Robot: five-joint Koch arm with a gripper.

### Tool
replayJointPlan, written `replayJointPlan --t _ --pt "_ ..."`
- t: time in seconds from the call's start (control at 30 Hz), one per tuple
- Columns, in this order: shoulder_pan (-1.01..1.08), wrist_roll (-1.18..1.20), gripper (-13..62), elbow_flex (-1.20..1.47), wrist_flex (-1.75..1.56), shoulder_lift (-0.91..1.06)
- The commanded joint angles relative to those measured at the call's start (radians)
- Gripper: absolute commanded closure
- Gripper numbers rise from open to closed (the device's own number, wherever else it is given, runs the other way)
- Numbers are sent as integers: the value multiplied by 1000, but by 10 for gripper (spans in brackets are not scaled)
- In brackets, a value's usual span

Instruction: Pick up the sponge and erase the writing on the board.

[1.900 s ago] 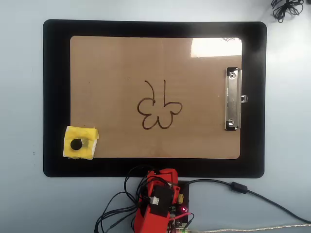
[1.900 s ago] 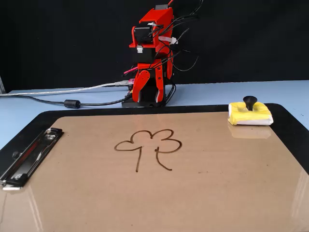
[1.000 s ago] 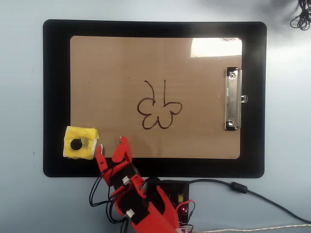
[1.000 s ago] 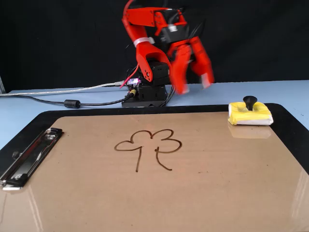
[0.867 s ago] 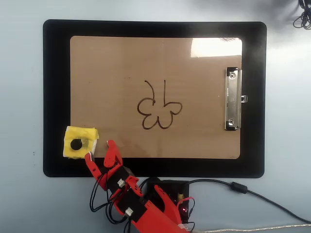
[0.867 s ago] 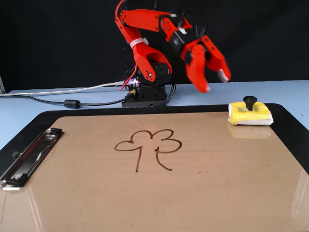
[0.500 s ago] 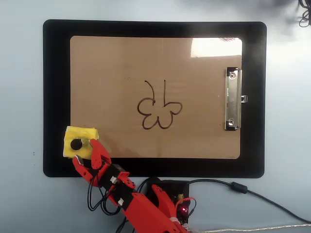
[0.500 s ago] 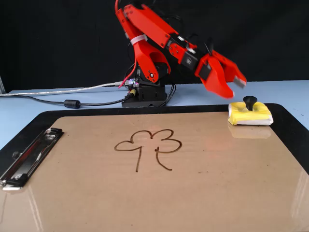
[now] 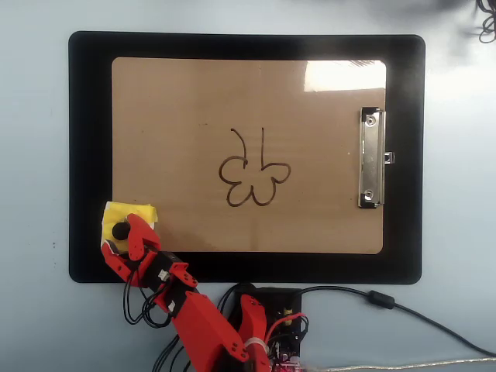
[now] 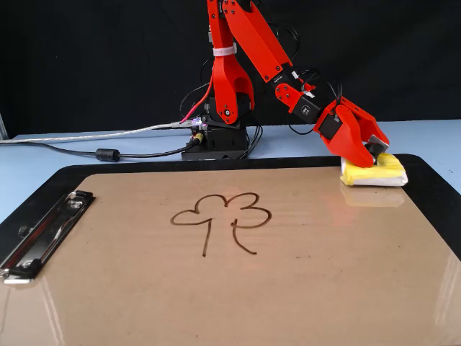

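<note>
The board [image 9: 194, 93] lies on a black mat [image 9: 89, 155], its clip [image 9: 371, 159] to the right in the overhead view, and the writing [image 9: 253, 172] sits untouched near its middle. The sponge [image 9: 138, 211] rests at the board's lower-left corner in that view, partly over the mat, well apart from the writing.

The arm [image 10: 245, 43] reaches out and down from its base to that corner. The gripper [image 9: 122, 239] hangs right over the sponge, so the sponge lies directly below it, not off to a side; its jaws stand apart either side of the black dot [image 9: 121, 231]. They look to straddle the knob without yet pinching it, though neither view settles that.

In the fixed view the gripper body covers only a little of the sponge [image 10: 382, 171], partly hiding the knob and any contact.
</note>
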Motion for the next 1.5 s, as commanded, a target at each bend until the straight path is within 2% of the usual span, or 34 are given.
replayJointPlan --t 0.0,0.27,0.4,0.6,0.73,0.83,0.93,1.03,1.13,1.3,1.47 --pt "-17 2 185 -26 -86 6" --pt "54 40 375 -28 -91 -35" --pt "101 46 573 -23 -100 -2" --pt "135 20 573 -31 -58 123" --pt "229 -67 574 -32 308 419" --pt "468 -77 574 -37 784 686" --pt "871 -25 574 -160 1121 675" --pt "1167 127 574 -169 1134 675" --pt "1335 296 574 -150 1134 675" --pt "1428 330 574 -5 1034 675" --pt "1427 321 574 132 689 588"
